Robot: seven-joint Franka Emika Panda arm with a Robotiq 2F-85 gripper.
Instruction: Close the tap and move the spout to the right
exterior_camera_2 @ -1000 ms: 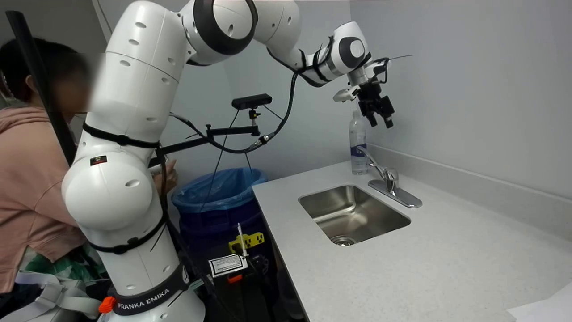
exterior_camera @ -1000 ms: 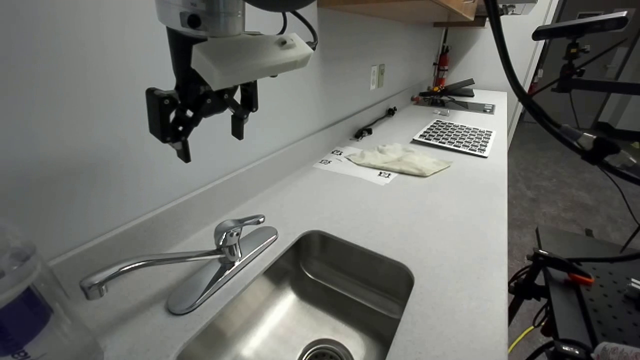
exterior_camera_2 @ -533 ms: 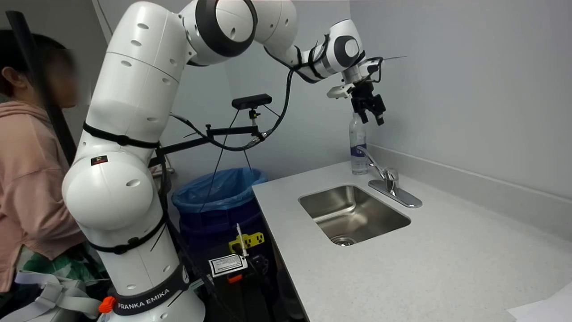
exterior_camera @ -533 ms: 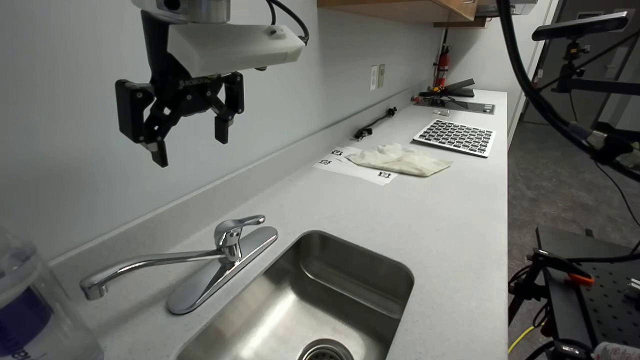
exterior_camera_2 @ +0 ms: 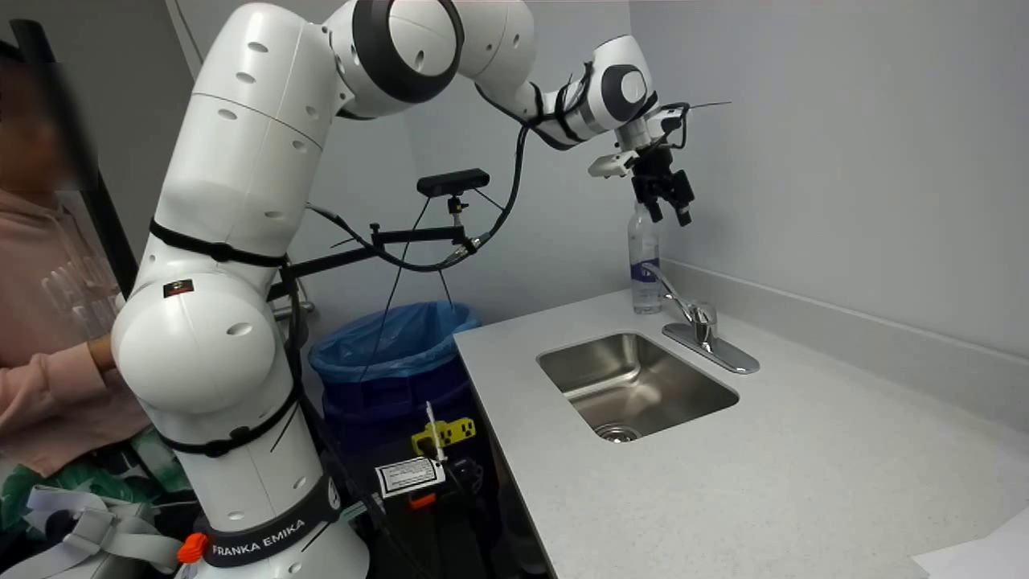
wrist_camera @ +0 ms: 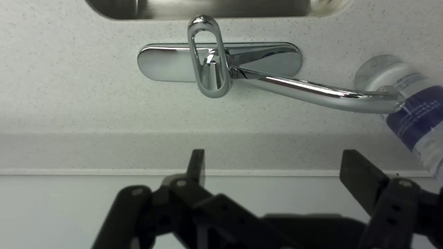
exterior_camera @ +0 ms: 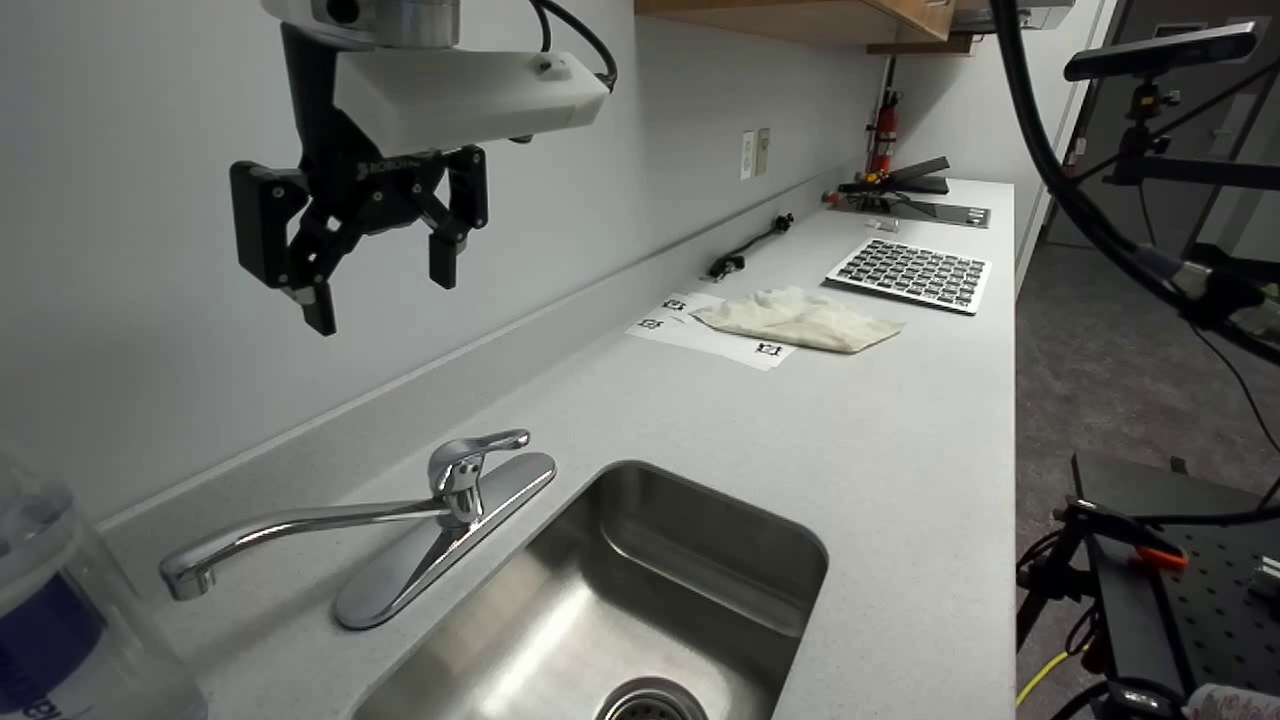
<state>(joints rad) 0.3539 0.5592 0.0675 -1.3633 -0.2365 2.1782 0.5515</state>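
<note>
Spread wide, the Robotiq claw [exterior_camera: 382, 288] hangs higher than the single-lever faucet [exterior_camera: 458, 480] and well apart from it; in the wrist view the backsplash [wrist_camera: 104, 152] and wall [wrist_camera: 69, 207] show between its fingertips [wrist_camera: 360, 178]. The faucet's lever [wrist_camera: 201, 21] points toward the front edge of the speckled countertop [exterior_camera: 900, 450]; only the wrist view reveals it as an open loop. The arched spout [wrist_camera: 311, 91] runs toward the short end edge, slanting to the back edge. In the wrist view its tip overlaps the clear plastic bottle [wrist_camera: 420, 114], upright near the back corner, while an exterior view shows a gap between the two. Between faucet and front edge lies the steel sink basin [exterior_camera: 720, 560]; in both exterior views its drain [exterior_camera: 650, 705] shows too. The white Franka arm [exterior_camera_2: 209, 346] appears in an exterior view, with a person in pink [exterior_camera_2: 24, 273] partly behind it and a blue-lined trash can [exterior_camera_2: 386, 402] near the front corner. Farther along the countertop, an exterior view alone takes in a cream cloth [exterior_camera: 795, 318] on a marker-printed paper sheet [exterior_camera: 690, 335], a black-patterned white board [exterior_camera: 915, 272] near the front edge, and a red fire extinguisher [exterior_camera: 886, 135] by the far end.
</note>
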